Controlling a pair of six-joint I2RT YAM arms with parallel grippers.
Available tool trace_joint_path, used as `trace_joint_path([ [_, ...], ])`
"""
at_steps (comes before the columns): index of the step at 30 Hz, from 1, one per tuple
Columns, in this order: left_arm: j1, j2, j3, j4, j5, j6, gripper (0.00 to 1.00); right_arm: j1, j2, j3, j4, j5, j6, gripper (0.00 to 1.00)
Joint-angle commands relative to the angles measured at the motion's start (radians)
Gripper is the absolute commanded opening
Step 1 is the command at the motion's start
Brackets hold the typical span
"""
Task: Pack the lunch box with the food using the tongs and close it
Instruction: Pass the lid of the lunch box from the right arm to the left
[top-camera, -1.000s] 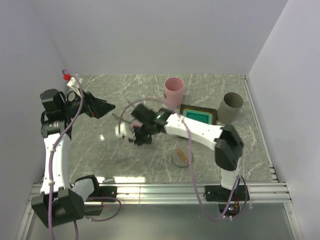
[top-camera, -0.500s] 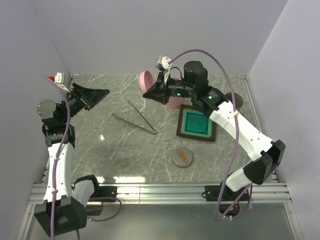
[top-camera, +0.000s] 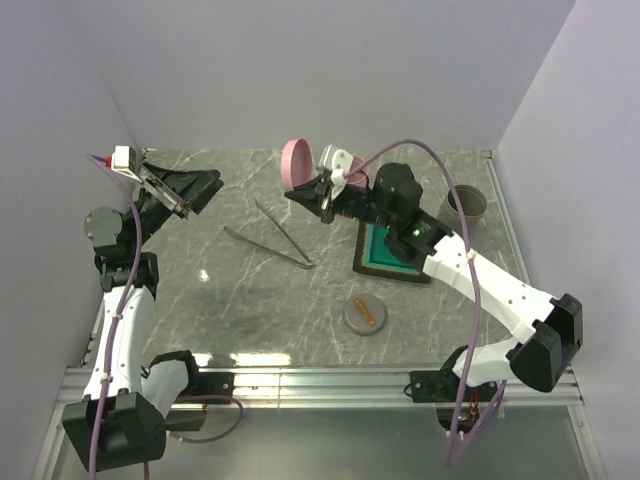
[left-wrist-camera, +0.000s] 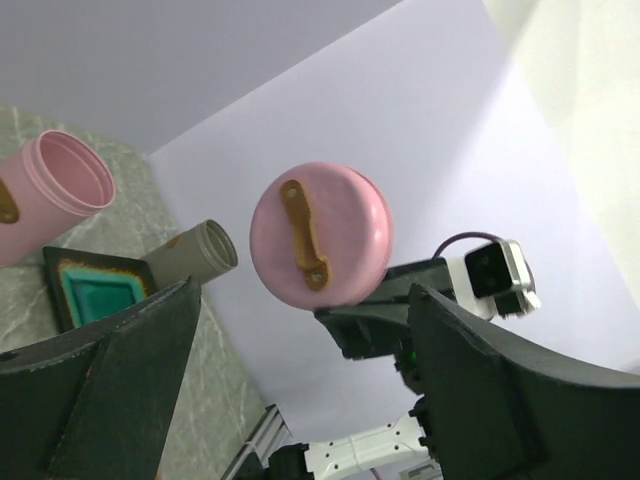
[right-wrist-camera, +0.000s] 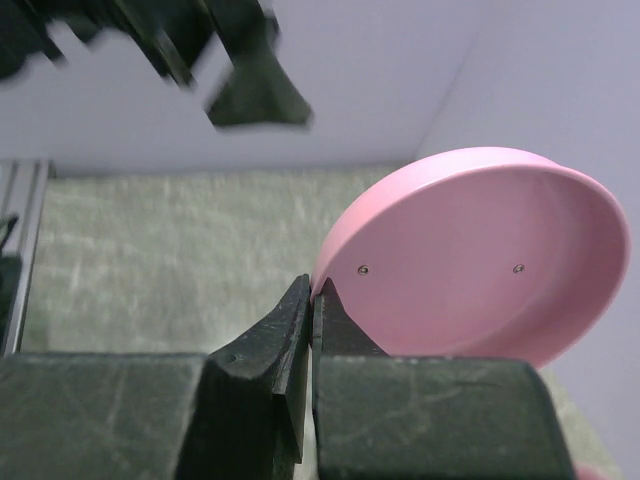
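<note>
Nearly done: right gripper (right-wrist-camera: 312, 296) clenched on pink lid (right-wrist-camera: 470, 260), left gripper (top-camera: 205, 185) spread, empty; tongs (top-camera: 270, 235) on counter below both, idle; food (top-camera: 366, 314) packed.

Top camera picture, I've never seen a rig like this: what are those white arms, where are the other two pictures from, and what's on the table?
Those are two robot arms bolted at the table's near edge, seen from above. The other pictures come from a camera on each wrist. On the table lie silver tongs, a black tray with teal inside, a grey lid and a grey cup, plus a pink cup. The right claw pinches a pink lid by its rim, in mid-air. The left claw is open and empty.
</note>
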Motion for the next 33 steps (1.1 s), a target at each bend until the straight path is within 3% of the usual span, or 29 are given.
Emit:
trace_joint_path([
  [1,-0.021,-0.021,0.019,0.089,-0.023,-0.042,0.89,0.075,-0.038,-0.044,0.369,0.063,0.010,0.00],
  [14,-0.142,-0.043,0.004,0.171,-0.031,-0.054,0.69,0.205,0.009,-0.050,0.436,0.118,-0.088,0.00],
  [33,-0.203,0.020,0.051,0.223,-0.043,-0.088,0.65,0.245,0.038,-0.056,0.472,0.129,-0.103,0.00],
])
